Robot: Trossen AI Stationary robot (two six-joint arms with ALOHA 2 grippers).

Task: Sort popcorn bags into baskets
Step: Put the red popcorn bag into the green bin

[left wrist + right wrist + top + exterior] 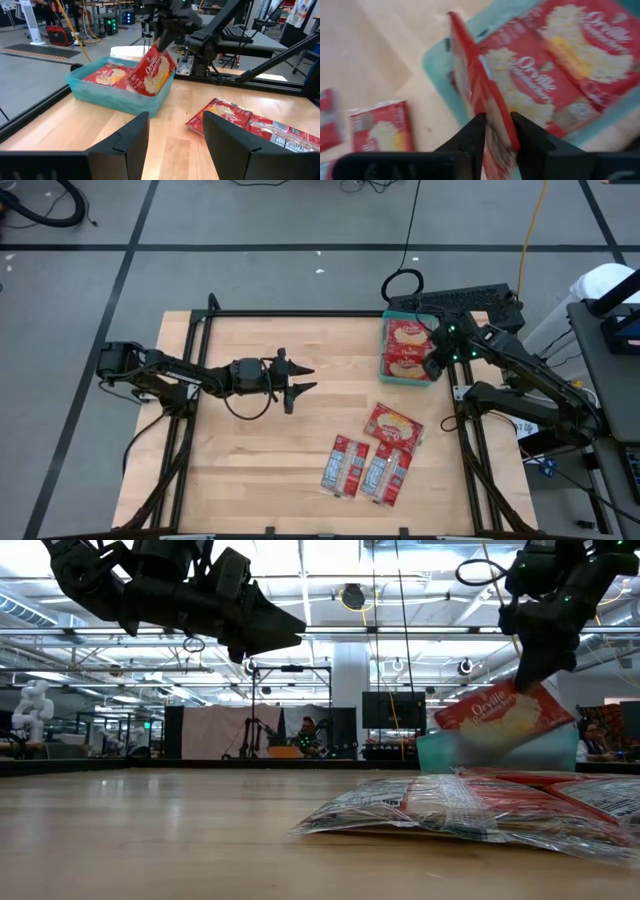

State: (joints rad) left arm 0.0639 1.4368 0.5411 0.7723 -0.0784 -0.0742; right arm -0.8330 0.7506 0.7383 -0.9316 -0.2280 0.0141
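At the left of the high view, mid-height: left gripper [302, 379], raised off the wooden table [250, 470], pointing toward frame right, fingers spread apart with nothing between them. In the left wrist view the same two dark fingers [127, 140] standing parted over bare wood, aimed at the tray.

Lower centre-right of the high view: three loose popcorn bags flat on the table. Two lying side by side with silvery-blue panels up, silvery packet on the left [344, 465] and second silvery packet [386, 475] just beside it; above them, touching or slightly overlapping the second, a red packet with the popcorn picture up [393, 427]. In the low view these form a low heap in the right foreground.

Upper right of the high view: teal basket [384, 355] near the table's far right corner, holding flat bags with popcorn pictures up [407, 333]. Over its right edge, right gripper [436, 358], pinching a held popcorn bag [480, 95] by its top edge, fingers close together on either side of the packet. Bag tilted, lower end dipping into the basket [152, 70], seen leaning above the teal wall in the low view [505, 720]. Whether the lower edge touches the bags beneath: cannot tell.

Far upper right, behind the basket: black keyboard-like box [470, 300].
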